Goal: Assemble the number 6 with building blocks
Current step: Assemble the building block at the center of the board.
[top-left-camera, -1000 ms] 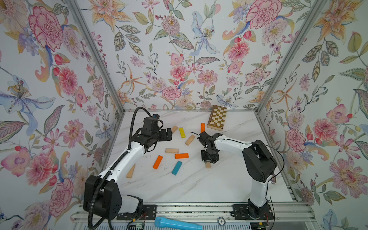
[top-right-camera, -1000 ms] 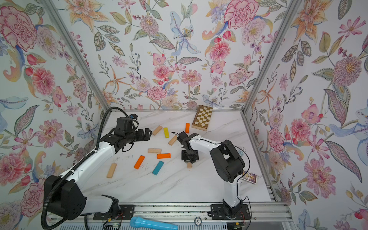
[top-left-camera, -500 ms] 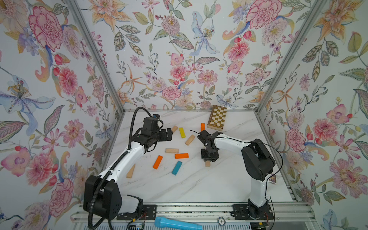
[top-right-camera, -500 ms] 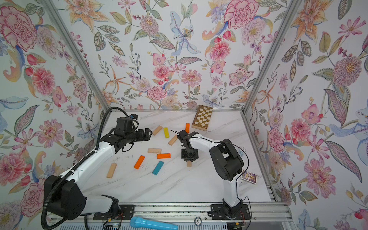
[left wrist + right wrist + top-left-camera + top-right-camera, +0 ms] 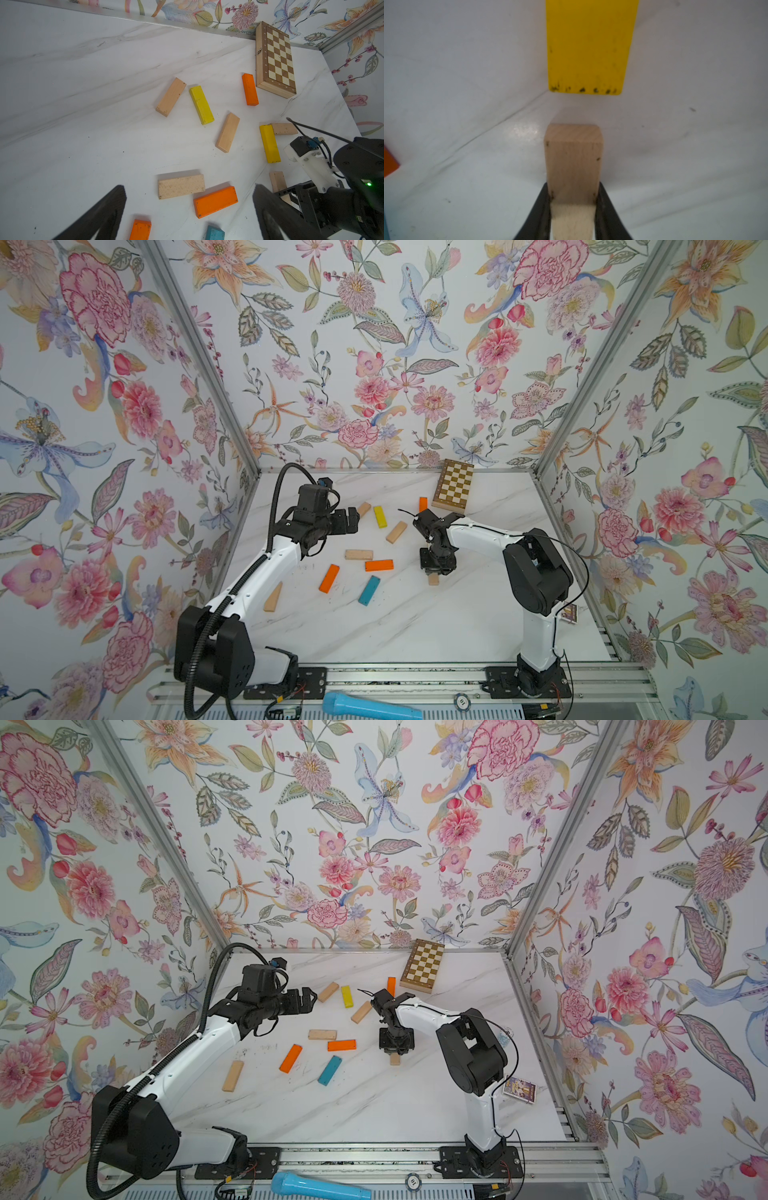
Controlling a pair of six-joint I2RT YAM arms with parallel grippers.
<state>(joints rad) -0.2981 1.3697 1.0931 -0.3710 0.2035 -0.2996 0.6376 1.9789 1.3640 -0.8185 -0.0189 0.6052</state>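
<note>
My right gripper [image 5: 434, 572] points down at the table right of centre, shut on a beige block [image 5: 574, 162] whose near end [image 5: 433, 580] sticks out below it. The block lies in line with a yellow block [image 5: 589, 45], a small gap between their ends. In the left wrist view that yellow block [image 5: 269, 143] meets another beige block [image 5: 283, 128] at a corner, part of the number 6. My left gripper [image 5: 353, 520] hovers open at the back left, holding nothing. Loose blocks lie between the arms: beige [image 5: 358, 554], orange [image 5: 378, 565], orange [image 5: 329, 578], teal [image 5: 369, 590].
More blocks lie further back: beige [image 5: 363, 509], yellow [image 5: 380, 516], beige [image 5: 396, 532], orange [image 5: 422, 504]. One beige block [image 5: 273, 597] lies by the left arm. A chequered board [image 5: 453, 487] sits at the back wall, a small card box [image 5: 519, 1089] by the right edge, a blue microphone [image 5: 370, 707] on the front rail.
My right gripper has crept slightly toward the back with the beige block in it. The left arm has not moved.
</note>
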